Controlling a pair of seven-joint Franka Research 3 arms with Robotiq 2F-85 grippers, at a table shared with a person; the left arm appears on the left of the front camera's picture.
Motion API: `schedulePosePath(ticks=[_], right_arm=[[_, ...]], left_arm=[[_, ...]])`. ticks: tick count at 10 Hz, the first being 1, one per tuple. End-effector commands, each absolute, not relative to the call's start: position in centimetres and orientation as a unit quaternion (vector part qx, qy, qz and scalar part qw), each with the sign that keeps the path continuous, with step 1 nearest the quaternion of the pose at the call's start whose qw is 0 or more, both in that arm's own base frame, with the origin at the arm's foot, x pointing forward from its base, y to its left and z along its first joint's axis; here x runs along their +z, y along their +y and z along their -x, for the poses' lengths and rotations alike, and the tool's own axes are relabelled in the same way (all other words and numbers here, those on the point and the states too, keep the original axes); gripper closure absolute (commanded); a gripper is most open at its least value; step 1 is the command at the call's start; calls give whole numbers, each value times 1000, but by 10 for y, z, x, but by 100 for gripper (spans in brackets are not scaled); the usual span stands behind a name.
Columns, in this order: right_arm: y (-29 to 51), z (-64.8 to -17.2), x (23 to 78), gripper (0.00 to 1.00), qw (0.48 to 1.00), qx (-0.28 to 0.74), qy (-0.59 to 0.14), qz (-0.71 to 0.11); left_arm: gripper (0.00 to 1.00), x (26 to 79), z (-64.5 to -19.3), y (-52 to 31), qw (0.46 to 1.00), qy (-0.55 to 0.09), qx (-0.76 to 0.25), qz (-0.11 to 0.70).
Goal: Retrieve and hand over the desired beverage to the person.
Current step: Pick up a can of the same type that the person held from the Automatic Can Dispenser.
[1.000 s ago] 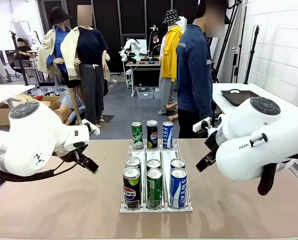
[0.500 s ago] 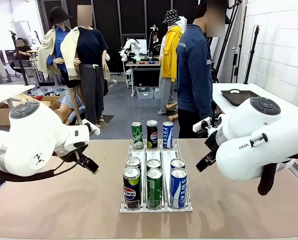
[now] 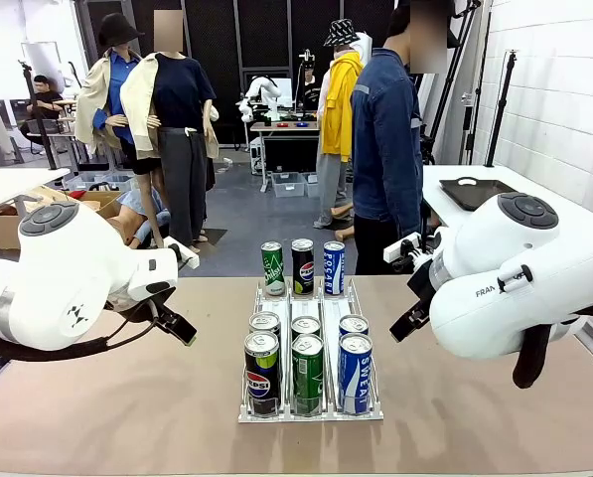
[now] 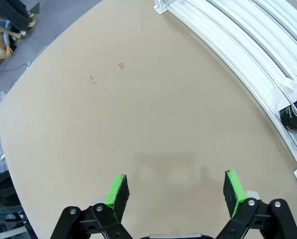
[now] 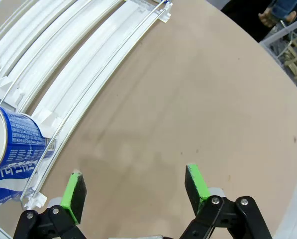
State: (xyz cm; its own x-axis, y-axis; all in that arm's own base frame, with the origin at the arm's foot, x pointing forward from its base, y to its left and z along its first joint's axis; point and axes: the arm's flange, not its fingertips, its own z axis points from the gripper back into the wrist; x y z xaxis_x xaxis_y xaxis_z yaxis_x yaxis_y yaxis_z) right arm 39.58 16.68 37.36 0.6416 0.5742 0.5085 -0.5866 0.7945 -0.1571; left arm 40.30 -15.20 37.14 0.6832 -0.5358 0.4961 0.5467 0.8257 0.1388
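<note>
While the person [image 3: 385, 149] in a dark denim jacket is standing beyond the rack's far end, side-on to it, slim cylindrical cans [image 3: 307, 373] with glossy printed skins are sitting upright in the white three-lane rack [image 3: 311, 412]: a black-and-blue one, a green one and a blue one at its near end, three more just behind them, and three at its far end.

The left gripper [image 3: 177, 328] is hovering off the rack's left side and the right gripper [image 3: 407, 323] off its right side, each well apart from the cans. Both are holding their jaws spread wide with nothing between the green pads.

The rack is resting on a smooth, matt tan table [image 3: 127, 417]. Beyond the rack's far end grey floor is stretching back, and a flat black tray [image 3: 475, 191] is lying on a white surface off to the rack's far right, below a white block wall [image 3: 564, 89].

Looking down past the left gripper [image 4: 175, 186], the left wrist camera is showing bare tabletop with small scuffs and the rack's ribbed rails [image 4: 238, 45]. Past the right gripper [image 5: 136, 186], the right wrist camera is catching the print on the blue can [image 5: 11, 149] in the rack's outer lane
</note>
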Motion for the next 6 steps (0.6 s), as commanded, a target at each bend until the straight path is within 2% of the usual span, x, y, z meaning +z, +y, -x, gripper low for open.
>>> schedulePosePath(ticks=[1,6], right_arm=[[167,-396,374,0,906,320,-277,-11],[167,-396,374,0,906,320,-277,-11]], left_arm=[[0,371,-403,-151,918,-267,-294,10],[0,371,-403,-151,918,-267,-294,10]])
